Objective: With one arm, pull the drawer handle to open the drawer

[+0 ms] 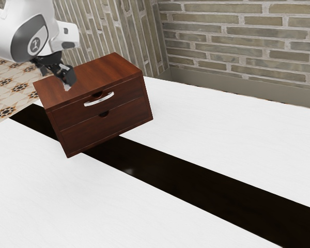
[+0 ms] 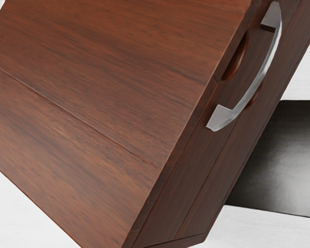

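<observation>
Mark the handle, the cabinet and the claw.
handle point(image 1: 99, 99): exterior view, middle of the silver bar on the upper drawer.
cabinet point(image 1: 101, 72): exterior view, bare wooden top.
claw point(image 1: 67, 78): exterior view, its black tip over the cabinet's top.

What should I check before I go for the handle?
1. Handle in plain sight, nothing over it: ok.
2. Drawer shut, flush with the cabinet front, ready to pull: ok.
3. Gripper lined up with the handle: not ok; it hangs over the left part of the cabinet top, off to the left of the handle.
4. Room in front for the drawer to slide out: ok; the table there is bare.
5. Gripper touching the cabinet top: cannot tell.
</observation>
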Controlling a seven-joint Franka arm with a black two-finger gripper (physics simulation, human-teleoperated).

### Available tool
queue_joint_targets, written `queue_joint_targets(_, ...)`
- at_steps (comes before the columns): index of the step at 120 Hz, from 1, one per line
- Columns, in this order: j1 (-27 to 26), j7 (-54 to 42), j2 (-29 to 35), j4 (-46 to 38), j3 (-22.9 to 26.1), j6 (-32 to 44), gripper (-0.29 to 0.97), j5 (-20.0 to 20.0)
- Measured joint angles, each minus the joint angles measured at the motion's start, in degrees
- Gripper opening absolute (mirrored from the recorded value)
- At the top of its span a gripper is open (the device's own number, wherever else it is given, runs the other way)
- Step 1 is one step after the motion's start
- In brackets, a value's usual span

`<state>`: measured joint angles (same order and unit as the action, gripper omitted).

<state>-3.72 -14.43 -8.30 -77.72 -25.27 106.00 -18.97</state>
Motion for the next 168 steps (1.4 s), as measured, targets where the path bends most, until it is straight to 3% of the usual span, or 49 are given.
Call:
queue_joint_targets(52,0.27,-2.21,-4.84,2.45,2.75,4.05,0.66,0.97)
queue_joint_targets(168,-1.22,-6.26,-6.55,-7.23,4.54,12.51,0.66,2.54)
